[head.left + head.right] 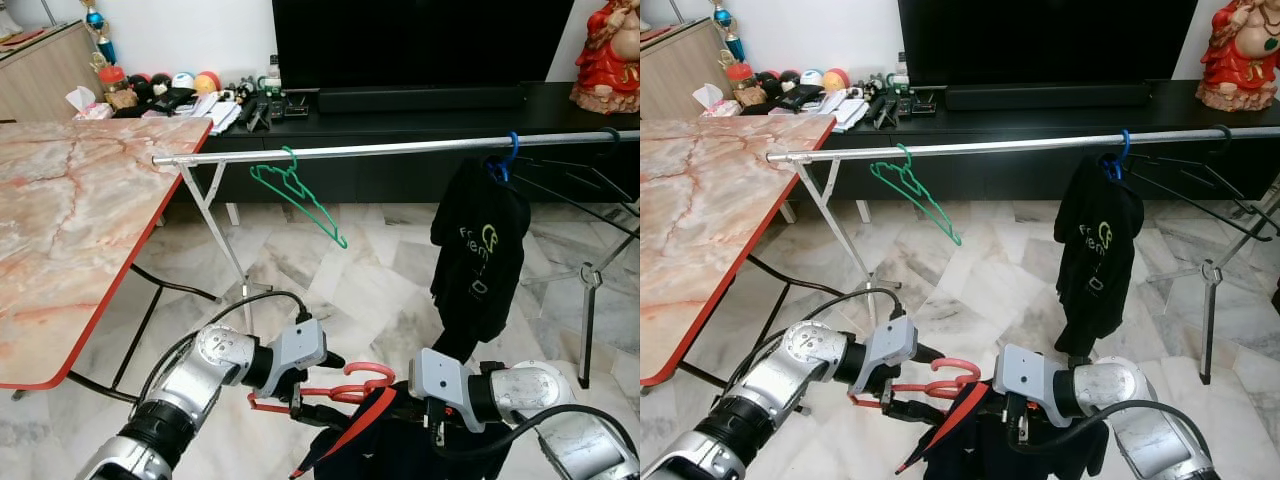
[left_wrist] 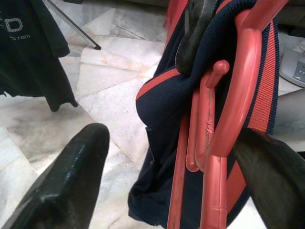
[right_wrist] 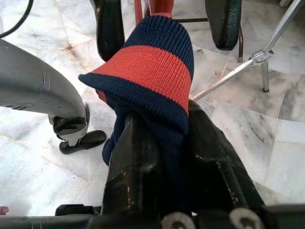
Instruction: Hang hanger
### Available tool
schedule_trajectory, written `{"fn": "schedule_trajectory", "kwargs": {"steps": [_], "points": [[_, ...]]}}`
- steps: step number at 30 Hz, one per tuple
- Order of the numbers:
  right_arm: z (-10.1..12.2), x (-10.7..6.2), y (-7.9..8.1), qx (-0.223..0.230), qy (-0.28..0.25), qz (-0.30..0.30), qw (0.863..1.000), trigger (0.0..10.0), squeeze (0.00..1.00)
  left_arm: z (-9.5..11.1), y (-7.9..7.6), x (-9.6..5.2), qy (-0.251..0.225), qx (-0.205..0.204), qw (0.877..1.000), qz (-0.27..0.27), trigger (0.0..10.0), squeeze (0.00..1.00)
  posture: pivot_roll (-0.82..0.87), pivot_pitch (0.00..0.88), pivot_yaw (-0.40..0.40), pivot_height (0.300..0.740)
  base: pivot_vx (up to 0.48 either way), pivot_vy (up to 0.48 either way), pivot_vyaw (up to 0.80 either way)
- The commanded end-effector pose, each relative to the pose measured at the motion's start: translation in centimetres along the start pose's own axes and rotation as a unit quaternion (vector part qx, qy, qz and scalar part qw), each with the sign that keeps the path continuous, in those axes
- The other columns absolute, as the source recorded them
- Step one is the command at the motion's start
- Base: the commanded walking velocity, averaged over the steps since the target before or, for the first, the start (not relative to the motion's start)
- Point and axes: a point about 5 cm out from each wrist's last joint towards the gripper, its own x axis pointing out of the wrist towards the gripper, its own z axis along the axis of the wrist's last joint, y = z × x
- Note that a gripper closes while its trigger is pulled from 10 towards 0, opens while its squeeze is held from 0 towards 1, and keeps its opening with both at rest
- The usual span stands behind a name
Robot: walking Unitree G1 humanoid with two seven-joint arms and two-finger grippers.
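A red plastic hanger [image 1: 365,375] carries a navy garment with red stripes [image 1: 372,440], held low over the floor in front of me. My left gripper [image 1: 325,390] is open, and its black fingers [image 2: 71,181] straddle the red hanger's neck [image 2: 209,143] without closing on it. Beside it, my right gripper [image 3: 162,129] is shut on the garment's striped knit collar [image 3: 152,67]. Above and beyond both grippers, the silver clothes rail [image 1: 400,149] runs across the scene.
An empty green hanger [image 1: 295,190] hangs near the rail's left end and a black shirt [image 1: 480,250] on a blue hanger towards its right. A marble table [image 1: 70,220] stands left. A black TV console [image 1: 420,110] lies behind. A rack leg [image 1: 215,230] slants down.
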Motion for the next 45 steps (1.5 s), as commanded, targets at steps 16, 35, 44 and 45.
{"fn": "schedule_trajectory", "kwargs": {"steps": [16, 35, 44, 45], "points": [[2.5, 0.1, -0.2, -0.022, -0.057, 0.003, 0.998, 10.0, 0.0, -0.5, 0.0, -0.2, 0.005, -0.012, 1.0, -0.014, 0.0, 0.0, -0.03, 0.063, 0.088, 0.74, 0.0, 0.0, 0.0], [3.3, 0.6, -0.3, -0.013, -0.095, 0.003, 0.995, 10.0, 0.0, -0.4, -0.3, -0.3, -0.001, -0.019, 0.999, -0.034, 0.0, 0.0, -0.02, 0.062, 0.089, 0.74, 0.0, 0.0, 0.0], [3.6, 0.7, -0.3, -0.011, -0.106, 0.008, 0.994, 10.0, 0.0, -0.2, -0.3, -0.5, -0.009, -0.022, 0.999, -0.041, 0.0, 0.0, -0.02, 0.052, 0.087, 0.74, 0.0, 0.0, 0.0], [3.6, 0.7, -0.3, -0.011, -0.108, 0.009, 0.994, 10.0, 0.0, -0.2, -0.3, -0.5, -0.01, -0.022, 0.999, -0.042, 0.0, 0.0, -0.02, 0.051, 0.086, 0.74, 0.0, 0.0, 0.0]]}}
